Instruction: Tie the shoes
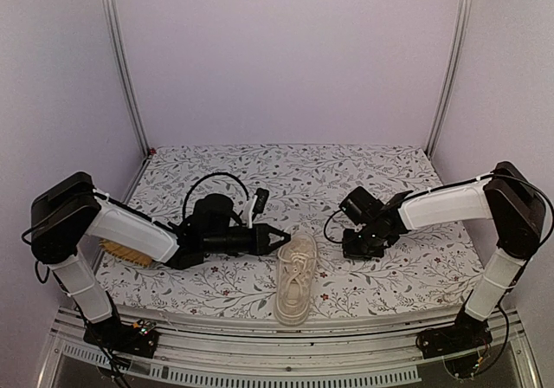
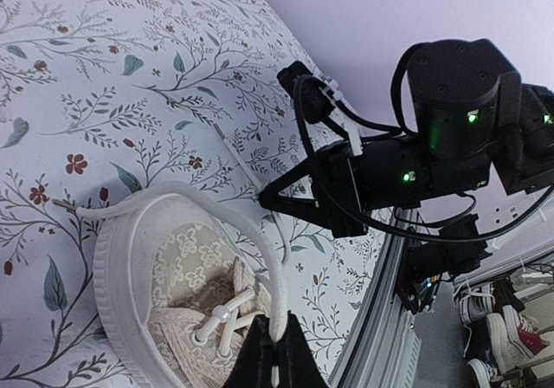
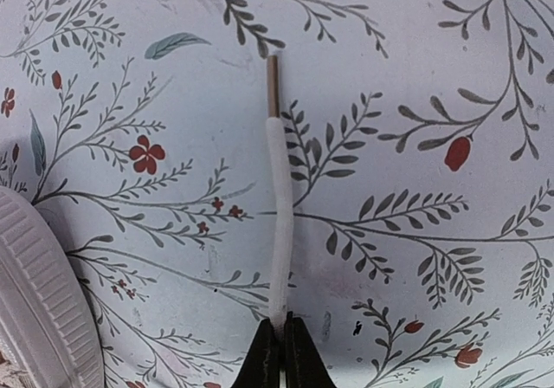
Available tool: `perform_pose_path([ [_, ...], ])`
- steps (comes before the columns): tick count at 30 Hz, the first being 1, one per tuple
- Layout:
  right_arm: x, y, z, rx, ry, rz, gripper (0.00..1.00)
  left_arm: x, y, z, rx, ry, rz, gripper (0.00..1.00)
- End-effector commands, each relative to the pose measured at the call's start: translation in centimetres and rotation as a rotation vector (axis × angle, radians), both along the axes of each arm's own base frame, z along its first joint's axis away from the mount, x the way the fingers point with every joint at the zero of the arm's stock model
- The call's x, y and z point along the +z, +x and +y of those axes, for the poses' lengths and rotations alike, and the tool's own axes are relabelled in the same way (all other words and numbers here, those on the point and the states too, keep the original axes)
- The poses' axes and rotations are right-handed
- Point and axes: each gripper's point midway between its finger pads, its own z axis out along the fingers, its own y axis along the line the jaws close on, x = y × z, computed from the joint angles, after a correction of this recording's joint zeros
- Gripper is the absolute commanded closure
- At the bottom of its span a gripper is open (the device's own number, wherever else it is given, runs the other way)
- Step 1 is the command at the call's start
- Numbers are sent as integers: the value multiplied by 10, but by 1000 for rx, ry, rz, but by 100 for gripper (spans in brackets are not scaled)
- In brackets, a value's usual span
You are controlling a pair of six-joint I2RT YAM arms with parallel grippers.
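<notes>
One sneaker (image 1: 295,277) lies near-to-far, toe toward the near edge — left jaws pinch one lace (image 2: 280,301), right jaws pinch the other lace (image 3: 279,232), stretched across the floral surface (image 1: 389,171).

You see the shoe (image 1: 296,277) in cream, its upper a lacy flower pattern and its ribbed sole off-white. Its lace (image 3: 279,232) is white with a brown tip. Under the shoe, the table cover (image 1: 389,167) is white, printed with grey-green leafy sprigs and small red flowers. Left of the shoe, the left gripper (image 1: 286,238) is black; right of the shoe, the right gripper (image 3: 281,340) is black too. Far left of the shoe, a brush (image 1: 119,252) shows yellow-tan. Behind the shoe, the walls (image 1: 286,59) are pale lilac.
</notes>
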Motion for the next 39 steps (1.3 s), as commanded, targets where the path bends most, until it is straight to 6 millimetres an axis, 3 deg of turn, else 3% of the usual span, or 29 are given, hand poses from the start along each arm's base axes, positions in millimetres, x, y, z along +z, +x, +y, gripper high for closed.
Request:
perform_pose_path([
  [1, -3, -5, -8, -30, -16, 3, 98, 6, 3, -2, -20, -6, -28, 100],
  [3, 21, 1, 4, -18, 70, -54, 98, 8, 2, -4, -34, -11, -34, 100],
  [11, 158, 26, 54, 128, 446, -399, 98, 16, -4, -20, -132, -36, -45, 100],
  [17, 224, 21, 92, 307, 677, -523, 98, 15, -2, -33, -178, -28, -49, 99],
  [27, 277, 27, 125, 393, 822, -603, 98, 8, 4, -36, -163, -7, -23, 96],
  [34, 294, 20, 124, 417, 851, -628, 98, 10, 12, -28, -90, -5, -36, 94],
  [39, 296, 20, 123, 419, 845, -637, 98, 17, 4, -36, -158, -37, -49, 89],
])
